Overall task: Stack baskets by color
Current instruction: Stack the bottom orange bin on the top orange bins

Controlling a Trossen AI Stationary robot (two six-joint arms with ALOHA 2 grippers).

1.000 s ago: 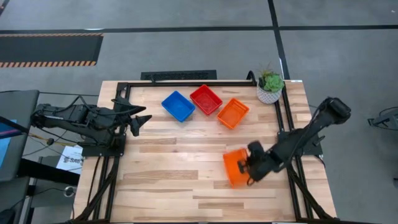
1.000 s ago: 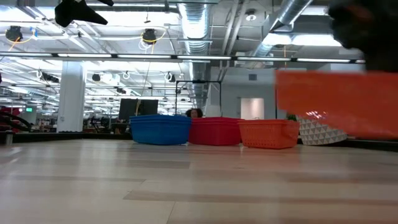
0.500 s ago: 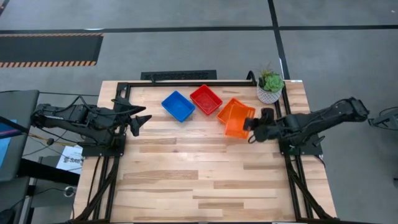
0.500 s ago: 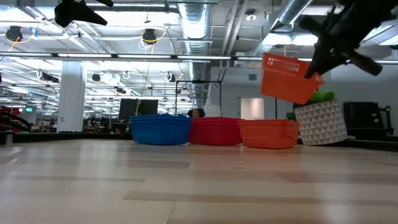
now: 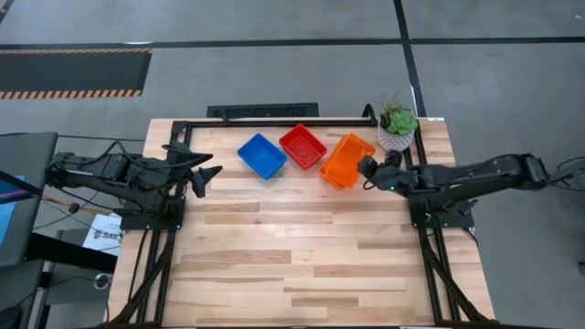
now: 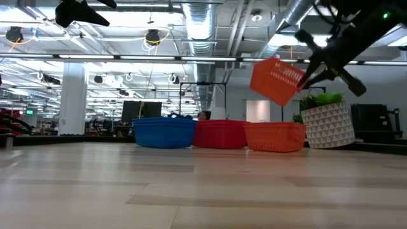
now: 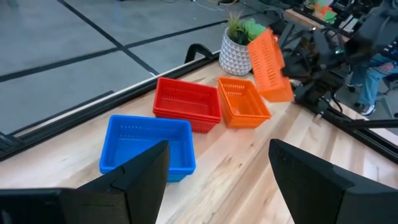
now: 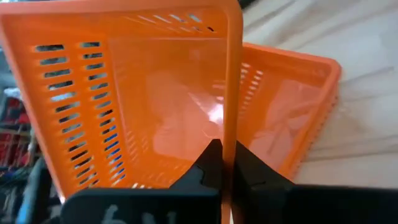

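Observation:
A blue basket, a red basket and an orange basket stand in a row on their bottoms near the table's far edge. A second orange basket hangs tilted in the air just above the resting orange one. My right gripper is shut on it from the table's right side. My left gripper stands open in the air over the table's left side, left of the blue basket, with nothing between its fingers. My right gripper pinches one side wall of the upper orange basket at its rim, with one finger inside the basket and the other outside. The fingers come from the table's right, slanting down. The basket hangs clear of everything, tipped steeply on edge.
A white patterned pot with a green plant stands at the far right corner, close behind my right gripper. A black frame runs along the far edge and both sides. The wooden tabletop's middle and near half lie bare.
My right gripper has carried the orange basket from the near right part of the table toward the far edge, until it hangs over the resting orange basket. On the way the wrist has rolled, and the basket has tipped up on edge. It stays clear of the table.

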